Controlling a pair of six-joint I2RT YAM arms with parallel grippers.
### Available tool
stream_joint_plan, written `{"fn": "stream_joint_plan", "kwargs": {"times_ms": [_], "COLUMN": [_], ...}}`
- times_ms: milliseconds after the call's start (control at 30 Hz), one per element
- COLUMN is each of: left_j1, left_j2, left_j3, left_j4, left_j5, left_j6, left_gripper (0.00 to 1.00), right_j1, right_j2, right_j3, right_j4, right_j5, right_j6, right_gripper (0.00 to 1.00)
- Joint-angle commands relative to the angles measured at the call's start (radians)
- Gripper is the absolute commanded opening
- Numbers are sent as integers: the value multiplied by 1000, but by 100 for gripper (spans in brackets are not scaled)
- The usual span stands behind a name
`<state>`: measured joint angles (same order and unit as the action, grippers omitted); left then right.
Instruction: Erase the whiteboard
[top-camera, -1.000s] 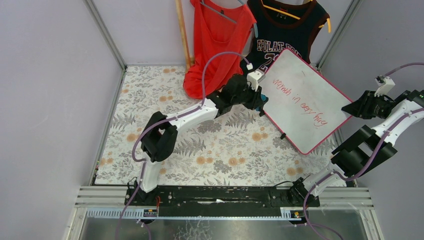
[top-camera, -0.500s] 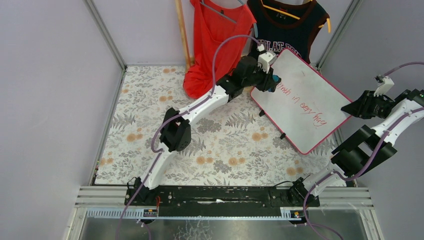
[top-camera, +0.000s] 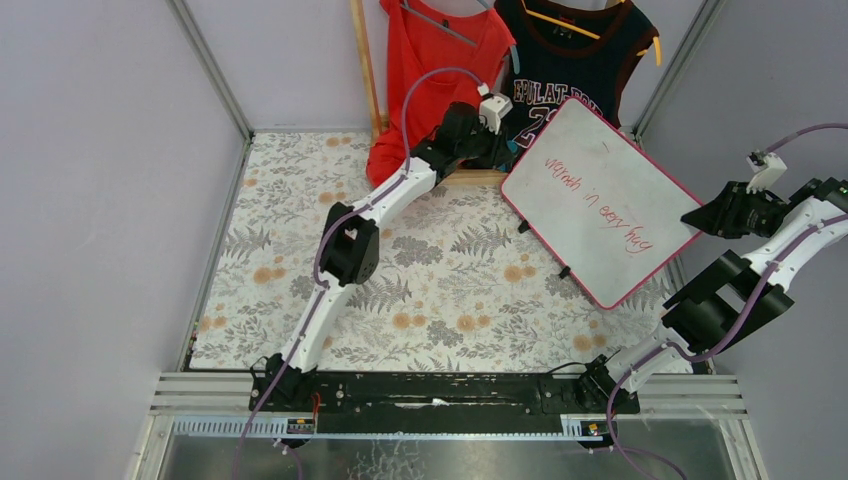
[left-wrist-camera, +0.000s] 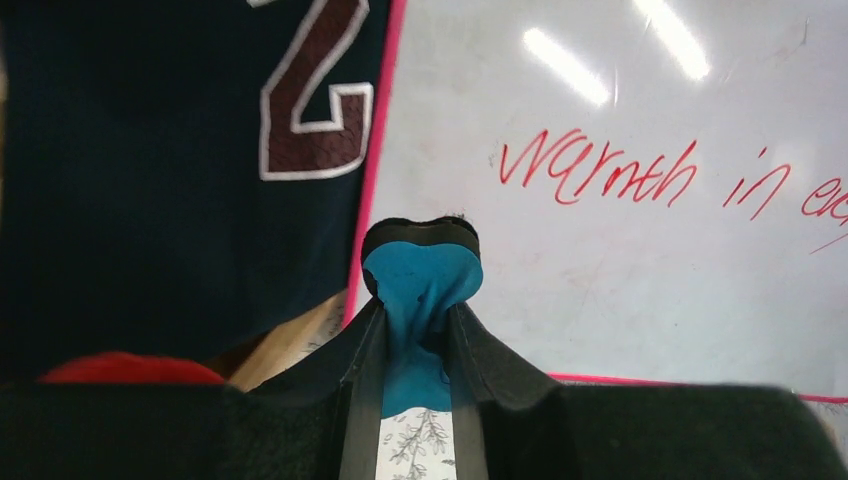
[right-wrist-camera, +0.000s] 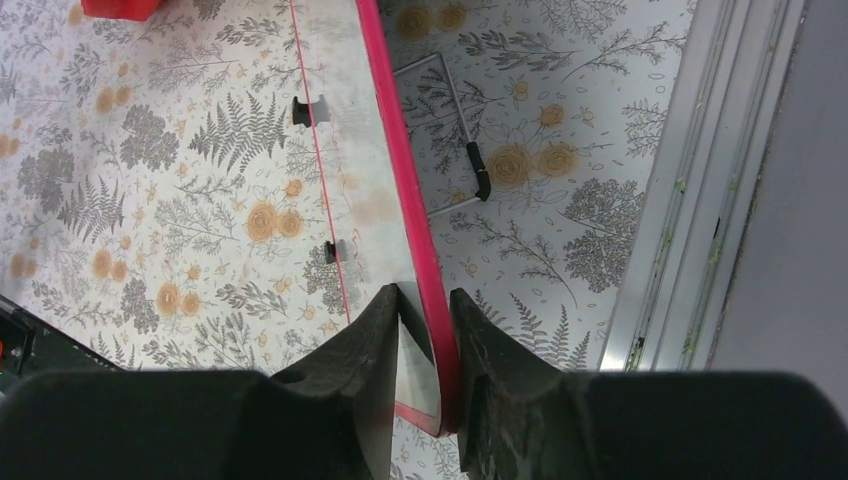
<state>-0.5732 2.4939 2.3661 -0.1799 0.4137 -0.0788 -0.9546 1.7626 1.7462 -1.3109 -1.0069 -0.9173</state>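
Both arms outstretched; jaws clamp eraser and whiteboard.

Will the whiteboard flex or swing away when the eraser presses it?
Probably stiff: the whiteboard shows a flat face and straight frame. It may pivot, since the right pincer clamps just one edge. Likely light: edge-on it looks thin.
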Motion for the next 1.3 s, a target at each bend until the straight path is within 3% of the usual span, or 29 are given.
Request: {"fn": "stream_joint_plan", "kwargs": {"times_ms": [0,267,767,1267], "left_j1": [-52,-83,-101,-136], "left_j2": [17,26,-11,16], "left_j3": [37,26,-59,-18], "left_j4": [91,127,132,168], "left_j5": [33,39,55,74], "left_j6": [-16,0,55,57], "left_gripper": [0,1,2,5], "right_j1": [-55,-56,-82,-82], "right_j2": [10,-40,22,-49], "right_j3": [-28,-67,91,-30], "right_j4": [-94,-120,-164,-168], "right_j5": [62,103,160,221], "right_j6": [-119,-193,-252,-384], "right_gripper": [0,0,0,0]}}
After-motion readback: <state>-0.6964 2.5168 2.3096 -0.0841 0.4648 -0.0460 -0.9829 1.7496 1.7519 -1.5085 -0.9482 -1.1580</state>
